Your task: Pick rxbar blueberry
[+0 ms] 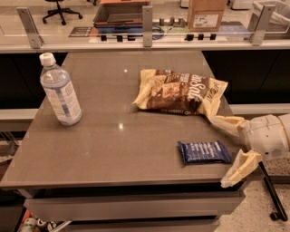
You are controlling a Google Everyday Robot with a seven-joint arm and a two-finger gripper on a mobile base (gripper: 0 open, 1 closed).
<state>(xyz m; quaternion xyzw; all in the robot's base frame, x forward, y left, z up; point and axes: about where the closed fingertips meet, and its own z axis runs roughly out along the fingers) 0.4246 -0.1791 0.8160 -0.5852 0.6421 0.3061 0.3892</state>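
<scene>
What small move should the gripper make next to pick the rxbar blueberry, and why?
Probably ease the gripper a little leftward in the view, toward the rxbar blueberry. It is open at the right edge of the table, by the bar's right end, not yet around it.

You can read only one word for sure: big pale letters on the snack bag [181, 93] that look like "Salt", with smaller print beside them too fine to make out. The blue bar [204, 152] carries a row of pale lettering you cannot read. The bottle [60, 93] has a pale label and the cardboard box [206, 13] a white sticker, both illegible. The tool [219, 152], unmarked, sits at the bench's [113, 149] right edge, fingers spread beside the bar.
</scene>
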